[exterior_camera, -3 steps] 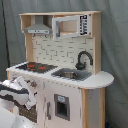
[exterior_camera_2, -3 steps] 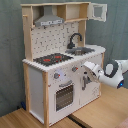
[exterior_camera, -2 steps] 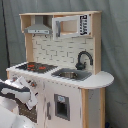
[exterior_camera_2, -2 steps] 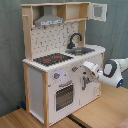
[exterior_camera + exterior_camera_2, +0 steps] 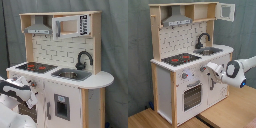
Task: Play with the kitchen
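Notably, the kitchen [image 5: 190, 65] stood upright on the wooden counter [image 5: 228, 112]; the arm reached its front panel beside the oven door [image 5: 192, 95], presumably for a knob; jaws' opening could not be told

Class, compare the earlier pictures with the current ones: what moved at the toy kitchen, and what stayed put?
No clear change. The white robot arm remains at the front panel of the white and light-wood toy kitchen, its gripper near the knobs. The black-red hob, black faucet and oven door are unmoved.
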`<state>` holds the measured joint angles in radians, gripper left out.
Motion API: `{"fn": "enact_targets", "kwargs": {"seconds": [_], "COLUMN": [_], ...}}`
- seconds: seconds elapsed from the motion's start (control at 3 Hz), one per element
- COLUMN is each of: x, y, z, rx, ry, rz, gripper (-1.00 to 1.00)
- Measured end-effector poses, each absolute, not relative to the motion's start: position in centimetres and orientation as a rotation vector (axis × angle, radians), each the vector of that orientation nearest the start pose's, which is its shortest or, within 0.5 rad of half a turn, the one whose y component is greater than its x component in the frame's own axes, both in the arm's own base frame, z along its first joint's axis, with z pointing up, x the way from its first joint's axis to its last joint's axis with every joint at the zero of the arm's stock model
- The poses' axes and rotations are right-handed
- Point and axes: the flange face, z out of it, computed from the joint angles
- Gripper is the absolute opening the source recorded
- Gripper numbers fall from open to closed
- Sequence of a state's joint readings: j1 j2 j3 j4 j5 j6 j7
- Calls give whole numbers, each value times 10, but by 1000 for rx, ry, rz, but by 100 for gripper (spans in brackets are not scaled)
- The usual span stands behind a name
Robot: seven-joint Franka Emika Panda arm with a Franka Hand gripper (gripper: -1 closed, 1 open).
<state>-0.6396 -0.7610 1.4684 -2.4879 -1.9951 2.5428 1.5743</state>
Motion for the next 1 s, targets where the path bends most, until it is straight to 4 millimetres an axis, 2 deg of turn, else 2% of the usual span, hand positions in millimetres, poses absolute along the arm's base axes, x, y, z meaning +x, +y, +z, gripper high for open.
{"fn": "enact_targets", "kwargs": {"seconds": [0.33,0.67,1.0], "x": [343,348,348], "y": [339,346,346], "z": [327,322,322], "rx": [1304,1242,1241], "ry": [1112,1167,1168], "rz": [1388,1340,1338], "gripper": [100,100,-100]}}
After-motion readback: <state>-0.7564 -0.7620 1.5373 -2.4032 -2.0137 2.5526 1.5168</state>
